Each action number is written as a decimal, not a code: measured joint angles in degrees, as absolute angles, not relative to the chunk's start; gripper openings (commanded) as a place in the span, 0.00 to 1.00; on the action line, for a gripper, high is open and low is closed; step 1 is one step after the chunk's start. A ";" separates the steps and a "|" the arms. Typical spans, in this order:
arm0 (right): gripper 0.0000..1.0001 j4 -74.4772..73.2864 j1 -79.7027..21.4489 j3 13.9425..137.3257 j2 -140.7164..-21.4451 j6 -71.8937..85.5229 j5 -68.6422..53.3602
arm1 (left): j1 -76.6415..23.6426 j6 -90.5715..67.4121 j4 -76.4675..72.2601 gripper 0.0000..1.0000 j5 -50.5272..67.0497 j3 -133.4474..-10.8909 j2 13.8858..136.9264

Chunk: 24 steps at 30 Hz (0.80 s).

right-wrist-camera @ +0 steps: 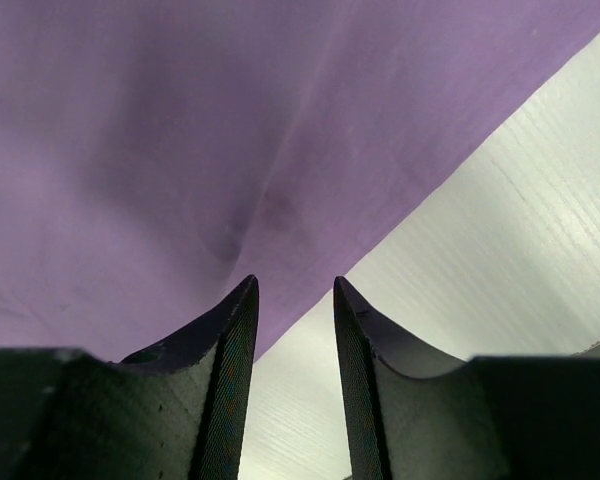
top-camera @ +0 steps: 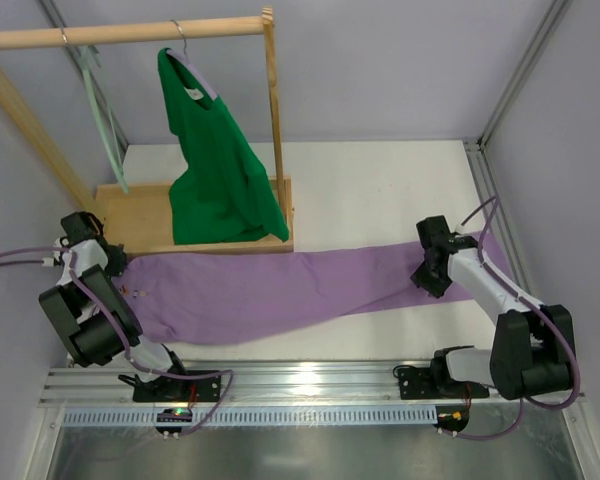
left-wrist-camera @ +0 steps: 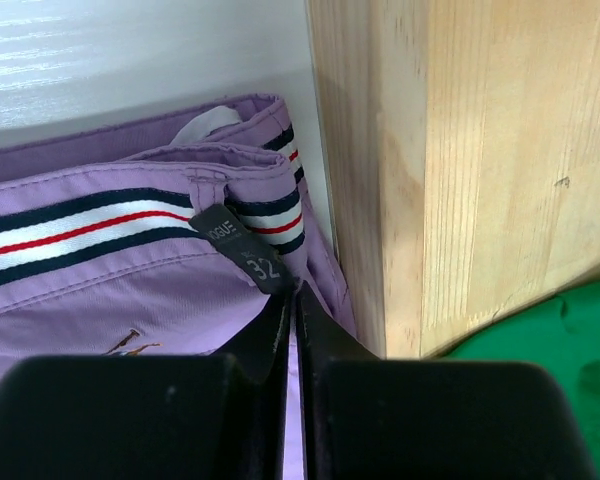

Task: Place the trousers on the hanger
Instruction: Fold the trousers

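You're securing the long lilac fabric trousers [top-camera: 280, 290]: left gripper [left-wrist-camera: 292, 292] clenched at the waistband, right gripper [right-wrist-camera: 295, 290] released over a leg, which it must pinch next.

Lilac trousers [top-camera: 280, 290] flat; hanger [top-camera: 102, 120] on rail [top-camera: 120, 35]

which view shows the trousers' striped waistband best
The left wrist view: the waistband fills it, stripes and label clear. The top external view shows the trousers lengthwise, but the left arm hides that end. The right wrist view shows only purple fabric and white table top.
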State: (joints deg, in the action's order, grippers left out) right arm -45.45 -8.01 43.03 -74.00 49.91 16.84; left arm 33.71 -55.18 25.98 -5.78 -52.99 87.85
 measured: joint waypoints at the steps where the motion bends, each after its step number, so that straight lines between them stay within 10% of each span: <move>1: 0.39 -45.63 -8.01 42.76 -73.10 50.13 16.78 | 33.71 -55.02 25.87 0.01 -5.72 -52.99 87.85; 14: 0.38 -42.41 -8.01 36.62 -70.72 54.22 15.35 | 33.71 -54.76 25.02 0.00 -5.80 -52.99 89.67; 19: 0.07 -41.69 -7.88 36.45 -74.30 54.78 17.47 | 33.69 -54.65 24.99 0.01 -6.20 -52.99 90.08; 24: 0.04 -41.45 -7.73 37.15 -75.66 56.05 18.24 | 33.61 -54.61 25.08 0.00 -6.61 -52.99 90.13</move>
